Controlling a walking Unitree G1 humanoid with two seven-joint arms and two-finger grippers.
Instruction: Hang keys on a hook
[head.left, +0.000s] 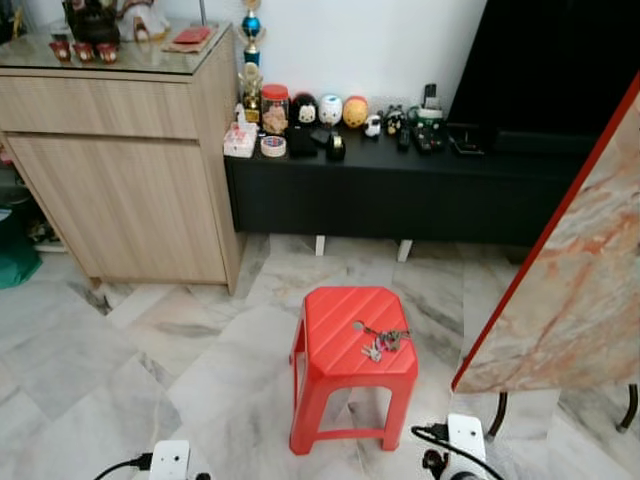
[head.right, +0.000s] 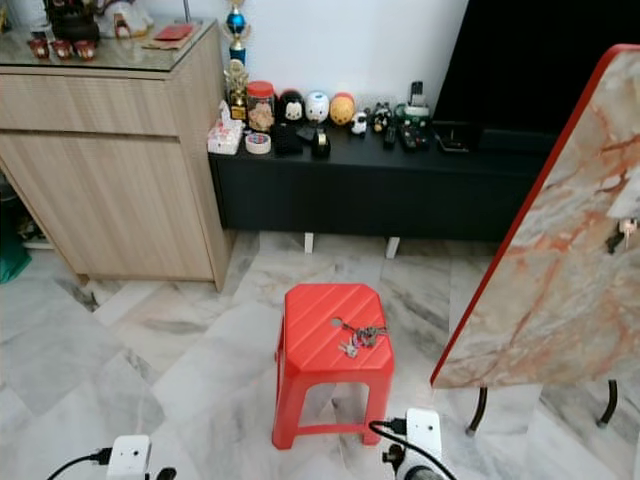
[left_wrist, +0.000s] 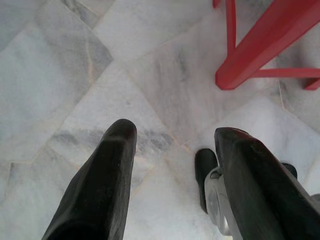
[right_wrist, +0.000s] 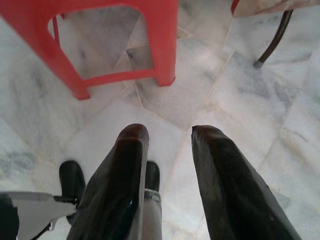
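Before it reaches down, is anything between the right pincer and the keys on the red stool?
Nothing visible. The keys lie bare on the red stool, toward the robot's right. The right pincer hangs open low beside the stool's legs, over the marble floor.

Your left gripper (left_wrist: 172, 150) has two long, glossy black fingers (left_wrist: 102, 185) with rounded tips; the right gripper (right_wrist: 170, 135) matches. At six o'clock in your head view, white boxy wrist modules (head.left: 169, 460) trail black cables (head.left: 440, 438).
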